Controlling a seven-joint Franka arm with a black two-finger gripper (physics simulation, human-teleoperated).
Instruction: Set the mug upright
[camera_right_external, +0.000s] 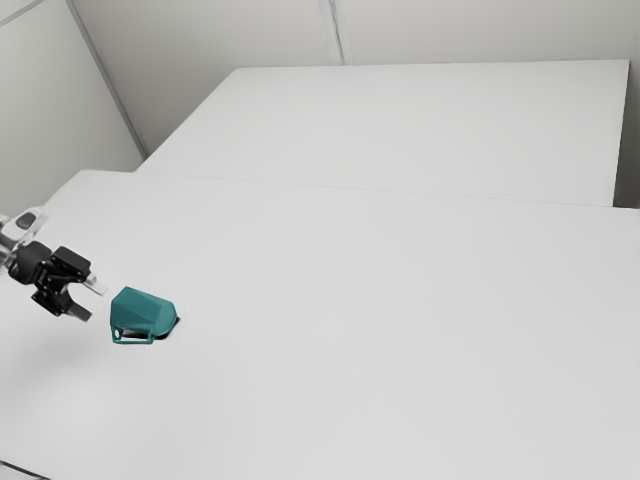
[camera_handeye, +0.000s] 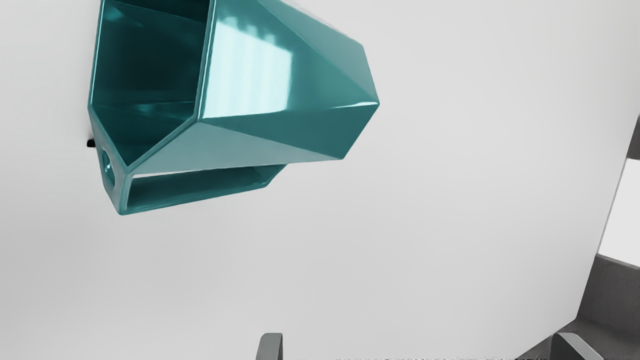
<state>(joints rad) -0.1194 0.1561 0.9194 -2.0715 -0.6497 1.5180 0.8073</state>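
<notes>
In the exterior view my gripper (camera_right_external: 91, 302) is at the left, its two fingers spread with nothing between them, a short distance from the teal mug (camera_right_external: 145, 310). The faceted mug lies on its side, its handle toward the exterior view's bottom. In the wrist view the mug (camera_handeye: 280, 85) shows its open mouth and its angular handle, and part of its body is cut off by the picture's edge. The fingertips of my gripper (camera_handeye: 417, 345) stand wide apart there, apart from the mug.
The mug lies on a large white table (camera_right_external: 380, 330). A second white surface (camera_right_external: 400, 130) adjoins it at the back, with pale walls behind. In the wrist view the table's edge (camera_handeye: 586, 285) borders a dark grey area.
</notes>
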